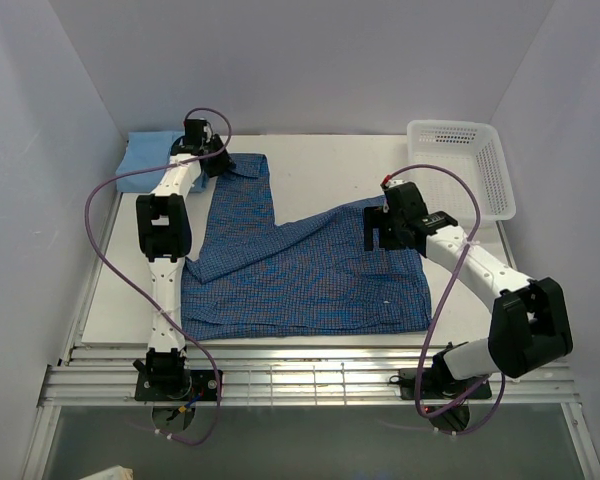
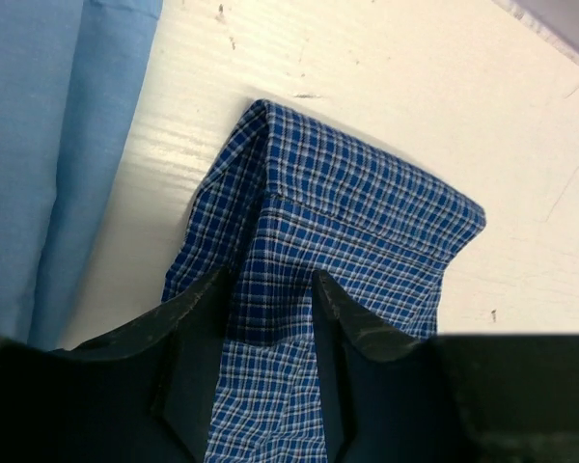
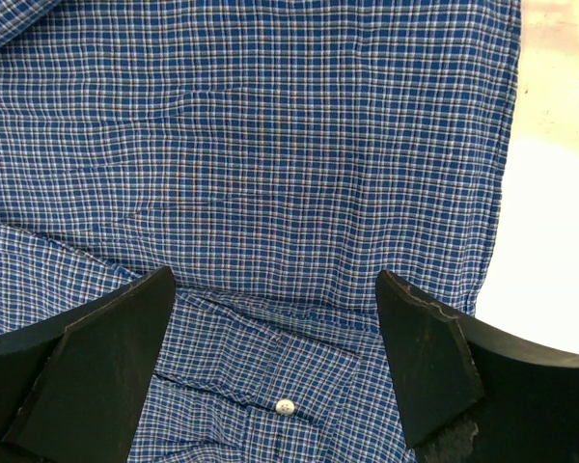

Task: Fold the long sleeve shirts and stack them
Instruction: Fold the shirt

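Note:
The dark blue check shirt lies spread on the white table, one sleeve reaching back left. My left gripper is at that sleeve's end. In the left wrist view it is closing on the sleeve, whose folded cuff sticks out past the fingertips. The plain light blue shirt lies folded at the back left, also along the left edge of the left wrist view. My right gripper is open over the check shirt's right back edge; the cloth and a white button show between its fingers.
A white mesh basket stands at the back right corner. Bare white table lies behind the shirt and to its right. White walls close in the left, back and right. A metal rail runs along the near edge.

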`<state>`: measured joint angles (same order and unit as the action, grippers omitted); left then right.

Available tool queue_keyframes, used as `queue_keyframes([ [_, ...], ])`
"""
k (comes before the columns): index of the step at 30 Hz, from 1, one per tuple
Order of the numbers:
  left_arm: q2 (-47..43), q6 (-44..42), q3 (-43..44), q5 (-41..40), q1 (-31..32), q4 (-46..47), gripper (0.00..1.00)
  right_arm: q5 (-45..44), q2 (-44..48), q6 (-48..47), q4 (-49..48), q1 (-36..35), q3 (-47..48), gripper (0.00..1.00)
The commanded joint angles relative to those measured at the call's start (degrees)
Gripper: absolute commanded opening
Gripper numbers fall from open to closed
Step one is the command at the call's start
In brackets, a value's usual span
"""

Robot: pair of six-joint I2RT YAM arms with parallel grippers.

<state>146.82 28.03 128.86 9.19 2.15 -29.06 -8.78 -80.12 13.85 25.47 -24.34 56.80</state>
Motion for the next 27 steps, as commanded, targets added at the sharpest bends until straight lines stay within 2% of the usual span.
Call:
queue_keyframes([
  [1,-1.19,1.94,0.25,1.18,0.05,3.57,0.50,0.78,-0.65,-0.57,-0.08,0.34,1.12,0.90],
  [4,-1.19,2.03,0.43,0.39,0.13,3.75,0.49,0.43,-1.09,-0.75,0.36,0.34,1.12,0.90],
  [6,-1.54,1.94,-0.01,0.13,0.13,3.66,0.45,0.43,-1.44,-0.93,0.54,0.34,1.12,0.90],
  [8,-2.59,2.11,-0.36,0.21,0.13,3.57,0.33,-0.10,-2.06,-0.93,0.80,0.34,1.30,0.90],
  [9,-3.03,2.38,-0.62,0.47,0.13,3.48,0.15,-0.36,-2.32,-0.93,0.81,0.34,1.39,0.90],
  [10,-4.34,2.55,-0.97,1.00,0.13,3.31,0.02,-1.06,-2.85,-0.93,0.89,0.43,1.74,0.90],
  [11,-5.14,2.82,-1.24,1.61,0.13,3.22,0.00,-1.50,-3.20,-0.93,0.81,0.43,2.70,0.90],
  [16,-12.60,3.69,-5.01,4.87,0.13,3.31,0.00,-6.59,-7.14,-0.66,0.72,0.78,8.93,0.90],
  [19,-19.63,3.70,-10.45,6.71,0.13,4.53,0.00,-9.23,-10.83,-0.57,0.89,1.22,14.38,0.90],
  [27,-39.39,5.45,-32.05,12.95,0.13,10.33,0.00,-15.21,-22.44,-5.58,0.81,2.10,26.60,0.90],
])
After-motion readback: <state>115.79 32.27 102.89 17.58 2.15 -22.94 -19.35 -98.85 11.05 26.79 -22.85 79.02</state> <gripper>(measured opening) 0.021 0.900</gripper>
